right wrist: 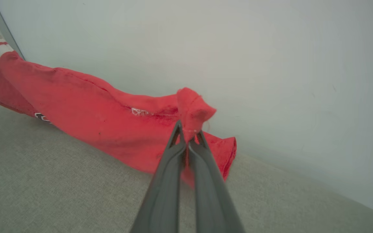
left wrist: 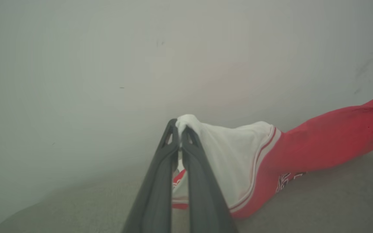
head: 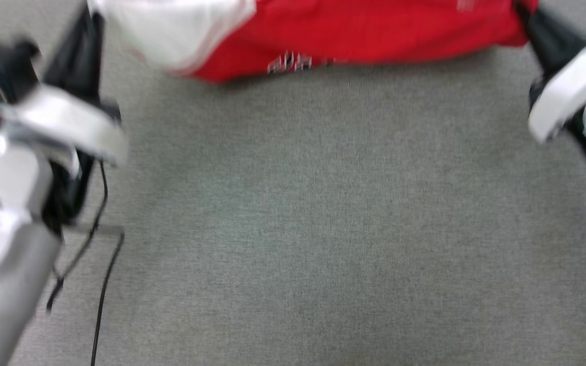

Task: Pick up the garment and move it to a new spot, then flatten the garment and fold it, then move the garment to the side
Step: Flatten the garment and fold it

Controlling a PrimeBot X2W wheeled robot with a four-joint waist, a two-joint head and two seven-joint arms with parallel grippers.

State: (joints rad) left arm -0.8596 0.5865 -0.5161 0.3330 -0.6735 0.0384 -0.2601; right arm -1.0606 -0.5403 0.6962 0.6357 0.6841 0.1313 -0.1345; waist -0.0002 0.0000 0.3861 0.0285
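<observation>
The garment (head: pixel 374 30) hangs stretched just before the wall (right wrist: pixel 270 64), sagging between two pinches. The left gripper (left wrist: pixel 180 131) is clamped on its white sleeve and the right gripper (right wrist: pixel 188 137) on a red hem corner. It looks light, limp and prone to bunching, so far-apart corners seem the best holds.

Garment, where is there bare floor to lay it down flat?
The grey carpet is bare this side of the garment, between left gripper and right gripper. Crowded at the left by black cables, and up top against the wall.
</observation>
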